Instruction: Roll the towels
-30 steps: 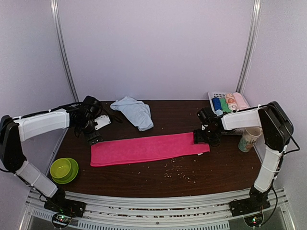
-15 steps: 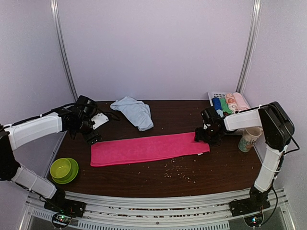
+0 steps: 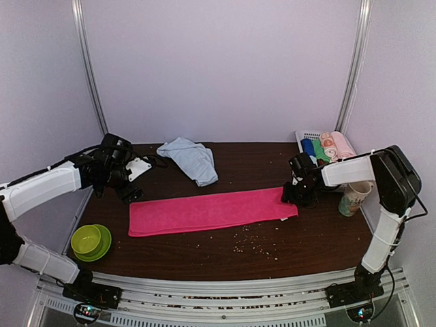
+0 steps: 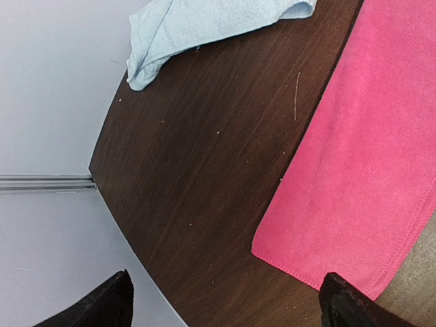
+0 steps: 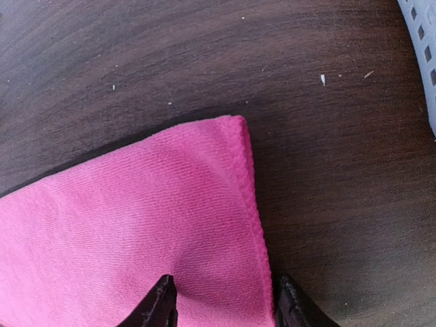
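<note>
From above, the fuzzy pink towel (image 3: 211, 211) lay flat as a long strip across the dark wood-grain desk (image 3: 306, 238), and the crumpled blue towel (image 3: 193, 158) sat farther back. The left fingers (image 3: 131, 193) hung just off its left end, the right fingers (image 3: 294, 197) at its far right corner.

Left wrist: the fingers stood wide apart, released, with the pink corner near one tip.

Right wrist: the tips straddled the stitched hem; whether they clamped it I could not tell.
</note>
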Controlling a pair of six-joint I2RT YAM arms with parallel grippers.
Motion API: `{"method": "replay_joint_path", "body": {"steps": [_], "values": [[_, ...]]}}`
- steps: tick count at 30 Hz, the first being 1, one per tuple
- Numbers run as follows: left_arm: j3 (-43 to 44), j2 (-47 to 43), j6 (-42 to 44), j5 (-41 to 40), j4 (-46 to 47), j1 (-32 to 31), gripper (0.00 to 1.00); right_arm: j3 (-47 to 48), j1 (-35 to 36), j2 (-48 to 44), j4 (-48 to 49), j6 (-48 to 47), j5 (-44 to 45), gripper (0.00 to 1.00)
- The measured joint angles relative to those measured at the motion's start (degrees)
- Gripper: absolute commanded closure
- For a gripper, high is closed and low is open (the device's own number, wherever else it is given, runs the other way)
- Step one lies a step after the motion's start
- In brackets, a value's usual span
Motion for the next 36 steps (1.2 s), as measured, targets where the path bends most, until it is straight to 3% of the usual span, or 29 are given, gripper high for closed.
{"method": "replay_joint_path", "body": {"steps": [9, 17, 28, 36], "values": [[-0.7, -2.3, -0.3, 0.9, 0.0, 0.0, 0.02, -1.7, -0.5, 0.0, 2.9, 0.4, -1.4, 1.0], [-0.9, -3.1, -0.6, 1.1, 0.0, 0.0, 0.02, -4.1, -0.5, -2.7, 2.1, 0.7, -0.3, 1.0], [-1.0, -3.1, -0.6, 1.2, 0.0, 0.0, 0.02, -5.3, -0.6, -20.8, -9.2, -1.1, 8.8, 1.0], [-1.0, -3.1, -0.7, 1.2, 0.0, 0.0, 0.02, -3.0, 2.7, -24.6, -12.9, -1.4, 10.2, 1.0]]}}
